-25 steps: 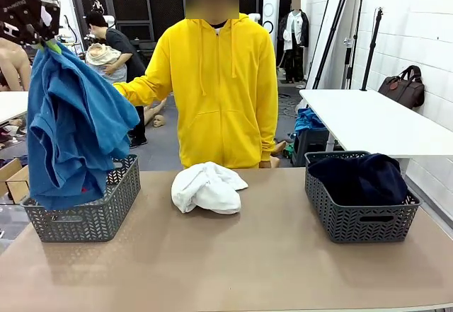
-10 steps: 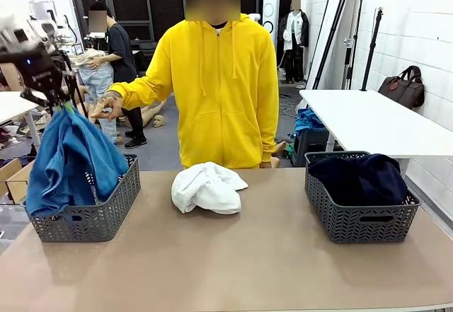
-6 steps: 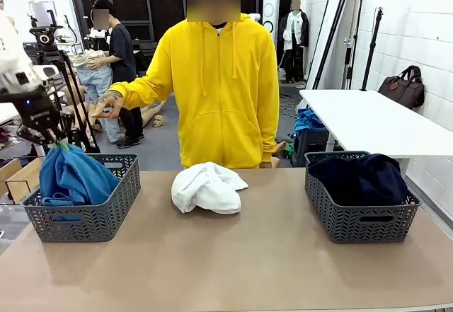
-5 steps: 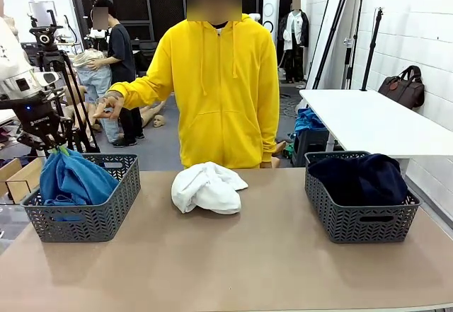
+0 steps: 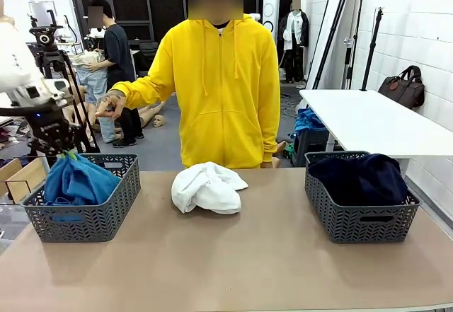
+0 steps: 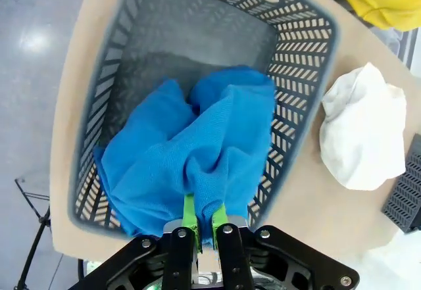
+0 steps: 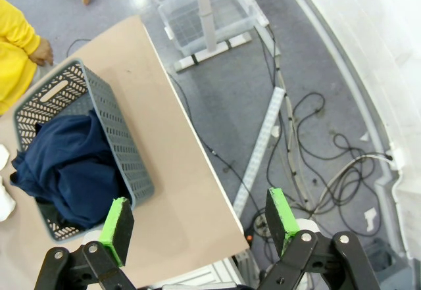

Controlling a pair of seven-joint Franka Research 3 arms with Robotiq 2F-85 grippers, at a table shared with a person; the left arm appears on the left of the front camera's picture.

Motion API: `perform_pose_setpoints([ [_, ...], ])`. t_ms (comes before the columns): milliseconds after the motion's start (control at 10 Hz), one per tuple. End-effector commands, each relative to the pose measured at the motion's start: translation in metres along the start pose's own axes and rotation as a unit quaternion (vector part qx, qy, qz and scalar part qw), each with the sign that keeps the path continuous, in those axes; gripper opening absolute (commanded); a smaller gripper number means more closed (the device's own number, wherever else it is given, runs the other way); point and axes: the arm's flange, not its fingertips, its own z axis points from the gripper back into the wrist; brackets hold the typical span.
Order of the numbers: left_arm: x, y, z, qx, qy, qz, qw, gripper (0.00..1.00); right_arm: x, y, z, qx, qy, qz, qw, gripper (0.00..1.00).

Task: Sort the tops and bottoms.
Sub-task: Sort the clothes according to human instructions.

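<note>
Where the left pincer (image 6: 202, 206) nips it, the blue garment (image 6: 197, 142) bunches — soft folds.

Left end effector (image 5: 69, 155) at the left basket (image 5: 85, 223) rim, blue garment (image 5: 78, 181) heaped under it, mesh walls all round, bare bench (image 5: 233, 255) to its right as far as the white garment (image 5: 207, 187), person's hand (image 5: 110, 107) above and beyond, right basket (image 5: 357, 220) well apart

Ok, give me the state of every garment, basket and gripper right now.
left basket: upright, partly filled
right basket: upright, nearly full
bright blue garment: bunched inside the left basket, its top pinched
white garment: crumpled on the table between the baskets, untouched
dark navy garment: heaped in the right basket
left gripper: shut on the bright blue garment
right gripper: open, empty
</note>
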Motion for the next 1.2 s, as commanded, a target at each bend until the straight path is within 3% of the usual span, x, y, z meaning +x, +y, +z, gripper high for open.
perform_pose_setpoints([
  [0, 0.016, -0.009, -0.025, -0.003, 0.008, -0.025, 1.0, 0.0, -0.002, 0.001, 0.0, -0.005, 0.004, 0.002, 1.0, 1.0],
  [300, 0.031, -0.012, -0.063, 0.038, 0.012, -0.027, 0.999, 0.0, -0.002, 0.001, 0.0, -0.005, 0.004, 0.002, 1.0, 1.0],
  [800, 0.018, -0.015, -0.049, 0.032, 0.0, -0.055, 0.998, 0.95, -0.002, 0.001, 0.0, -0.005, 0.004, 0.002, 1.0, 1.0],
  [900, 0.014, -0.015, -0.044, 0.032, 0.0, -0.059, 0.998, 1.0, -0.002, 0.001, 0.0, -0.005, 0.004, 0.002, 1.0, 1.0],
  [1100, 0.008, -0.014, -0.036, 0.025, -0.009, -0.064, 0.998, 1.0, -0.002, 0.001, 0.0, -0.005, 0.004, 0.002, 1.0, 1.0],
])
